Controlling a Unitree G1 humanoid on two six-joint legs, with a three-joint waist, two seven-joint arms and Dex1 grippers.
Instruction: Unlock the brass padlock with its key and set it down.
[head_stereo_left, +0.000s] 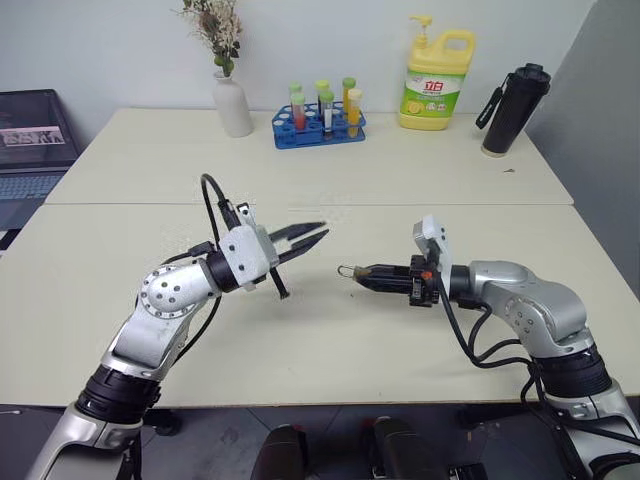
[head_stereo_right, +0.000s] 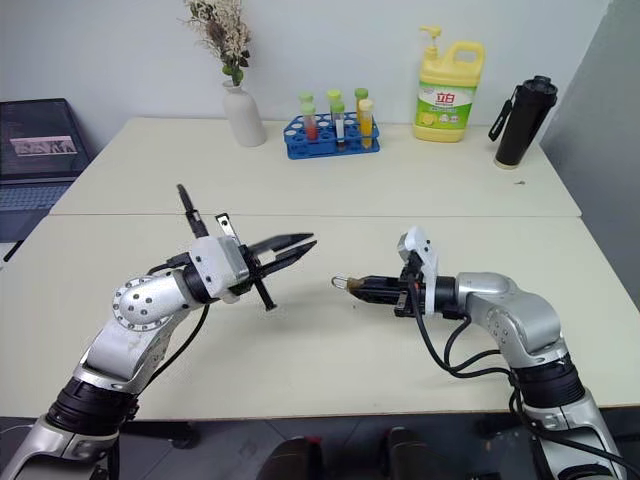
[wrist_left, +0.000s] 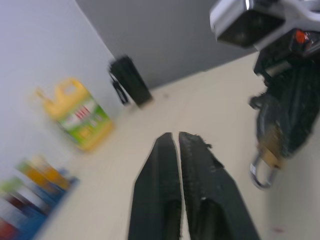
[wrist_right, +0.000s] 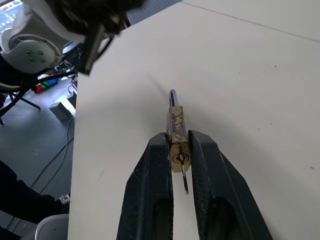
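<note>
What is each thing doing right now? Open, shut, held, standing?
brass padlock: held above the table, shackle pointing away from the right gripper
right gripper: shut on the brass padlock
left gripper: fingers shut, nothing between them
soap jug: upright, pump on top
black bottle: upright, lid on
white vase: upright, dried flowers inside

Left gripper (head_stereo_left: 322, 233) fingers pressed together; right gripper (head_stereo_left: 358, 272) fingers pinched, pointing left.
</note>
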